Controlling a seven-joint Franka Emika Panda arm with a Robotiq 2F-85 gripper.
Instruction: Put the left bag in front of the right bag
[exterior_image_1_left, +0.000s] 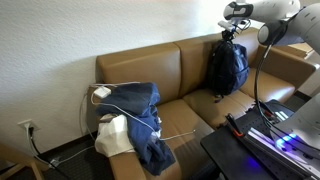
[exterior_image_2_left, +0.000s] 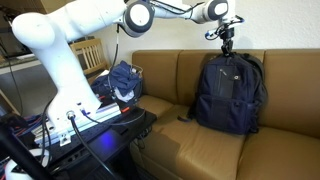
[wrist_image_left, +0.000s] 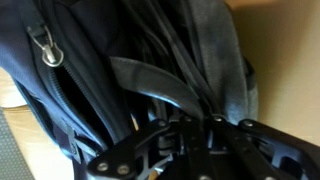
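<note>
Wrist view: my end effector is down on the black straps atop the left bag — it's pinching one. That bag leans upright on the bench, touching the right bag. I'd let go of the strap and lift clear before swinging. Zipper looks shut — contents hidden.

Wall: white and textured, running behind the sofa in both exterior views.
Sofa: tan leather, standing against the wall, catching uneven light.
Outlet: sitting low on the wall, left of the sofa.
Chair: wooden, standing far left.
</note>
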